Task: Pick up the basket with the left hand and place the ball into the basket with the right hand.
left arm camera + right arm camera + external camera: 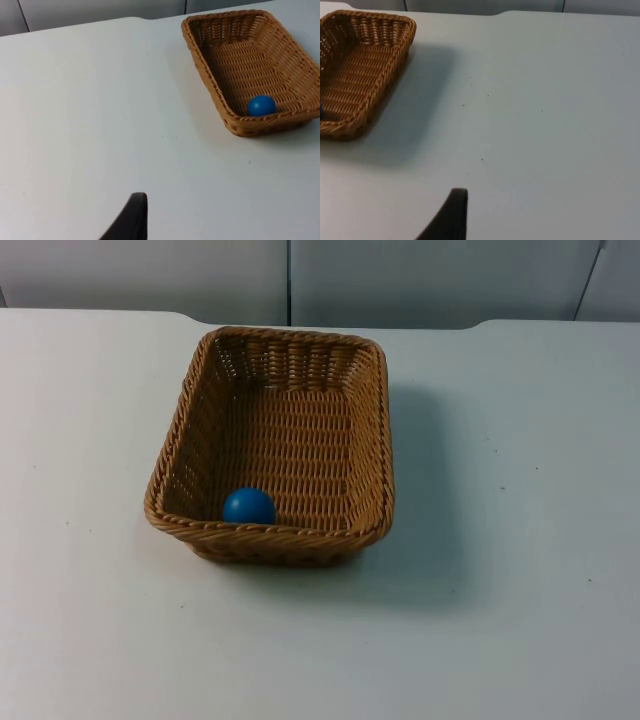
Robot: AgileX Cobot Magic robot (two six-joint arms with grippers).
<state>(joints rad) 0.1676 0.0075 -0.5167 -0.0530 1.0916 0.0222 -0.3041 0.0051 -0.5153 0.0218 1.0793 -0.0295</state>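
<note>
A brown wicker basket (270, 532) stands on the white table, a little left of the middle. A blue ball (248, 506) lies inside it, against the near wall at its front left corner. In the left wrist view the basket (200, 65) and the ball (261, 105) are some way off, and my left gripper (132, 217) hangs over bare table well to the basket's left. My right gripper (454, 215) hangs over bare table to the right of the basket (395, 65). Neither gripper touches the basket or the ball.
The white table (500, 590) stretches wide on both sides of the basket and in front of it. The grey partition wall (400, 280) closes the table's far edge just behind the basket.
</note>
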